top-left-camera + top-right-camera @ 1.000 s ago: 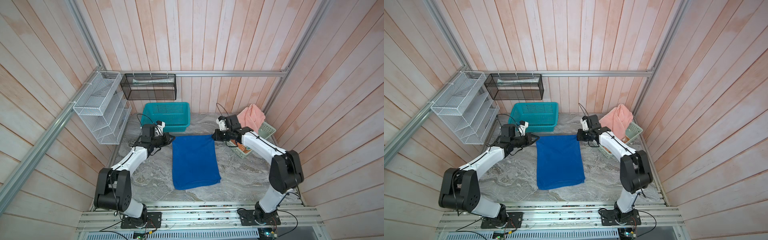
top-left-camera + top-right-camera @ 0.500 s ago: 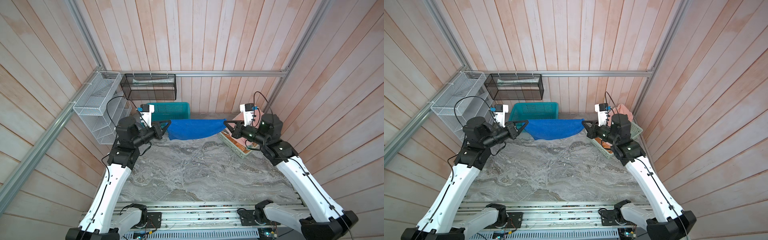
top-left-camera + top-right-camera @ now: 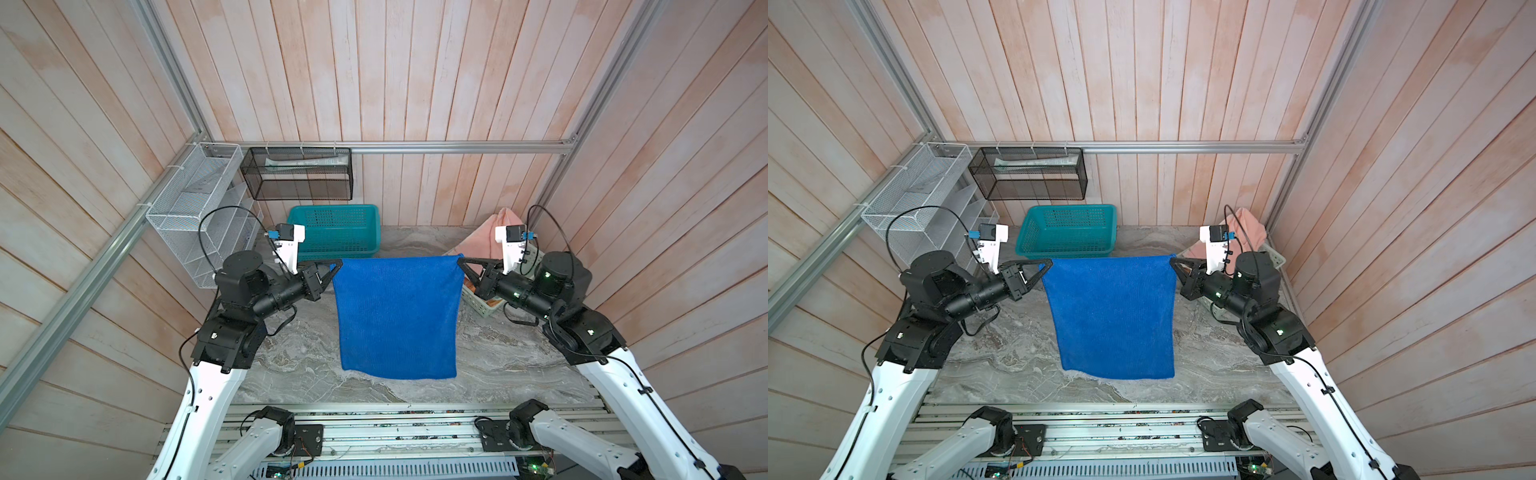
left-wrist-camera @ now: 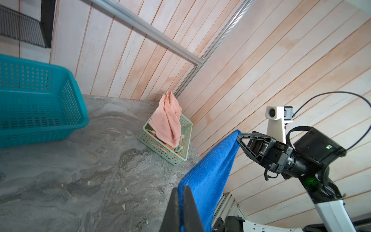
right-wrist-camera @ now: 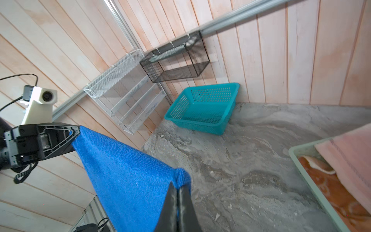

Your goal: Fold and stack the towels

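– So, what is new?
– A second ago the blue towel (image 3: 397, 316) was held lower down. Now it is up in the air. It hangs like a sheet on a line.
– Who holds it?
– Both arms. The left gripper (image 3: 337, 263) is pinched tight on one top corner. The right gripper (image 3: 459, 262) is pinched tight on the other top corner. The top edge is pulled straight between them.
– Does the bottom touch the table?
– I cannot tell. It hangs low, over the front part of the table.
– What does that mean for the job?
– I think the towel is being spread out flat so it can be folded. No fold is made yet. My guess is the arms must lay it down next and bring one edge over the other. If a corner slips, it will flop in a heap.
– Where are the other towels?
– The pink towel (image 3: 486, 241) is draped over the tray (image 3: 482, 305) by the right wall. An orange towel (image 5: 329, 180) lies in the tray under it. None is folded. Nothing is stacked. The basket (image 3: 332, 232) at the back is empty.
– Any words to read?
– No. I see no brand or label I can read. Something pale lies in the black shelf (image 3: 299, 174), but any print on it is too small.
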`<action>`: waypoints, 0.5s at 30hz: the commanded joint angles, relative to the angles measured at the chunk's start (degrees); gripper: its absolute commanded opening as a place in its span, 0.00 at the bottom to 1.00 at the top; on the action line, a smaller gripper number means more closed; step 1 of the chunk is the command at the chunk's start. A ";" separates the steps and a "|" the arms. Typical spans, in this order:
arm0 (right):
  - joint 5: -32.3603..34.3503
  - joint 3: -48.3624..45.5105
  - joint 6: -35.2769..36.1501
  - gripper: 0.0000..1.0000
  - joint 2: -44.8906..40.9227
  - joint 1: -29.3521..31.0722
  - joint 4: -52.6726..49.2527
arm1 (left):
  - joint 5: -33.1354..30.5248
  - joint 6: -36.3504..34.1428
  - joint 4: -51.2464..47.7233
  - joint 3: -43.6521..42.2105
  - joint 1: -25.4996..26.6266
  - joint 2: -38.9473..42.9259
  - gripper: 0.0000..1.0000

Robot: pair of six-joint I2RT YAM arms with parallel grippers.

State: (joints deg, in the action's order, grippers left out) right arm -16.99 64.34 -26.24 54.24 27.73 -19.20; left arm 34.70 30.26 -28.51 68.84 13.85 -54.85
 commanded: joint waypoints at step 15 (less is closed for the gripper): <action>-10.84 5.04 8.96 0.00 45.82 -7.96 15.46 | 6.67 -1.81 28.69 -10.29 -9.78 -37.01 0.00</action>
State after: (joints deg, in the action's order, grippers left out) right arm -24.80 64.12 -21.39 98.41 20.80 -5.50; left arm 38.65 30.46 -8.27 55.31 5.06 -89.41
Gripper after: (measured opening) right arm 0.052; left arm 0.048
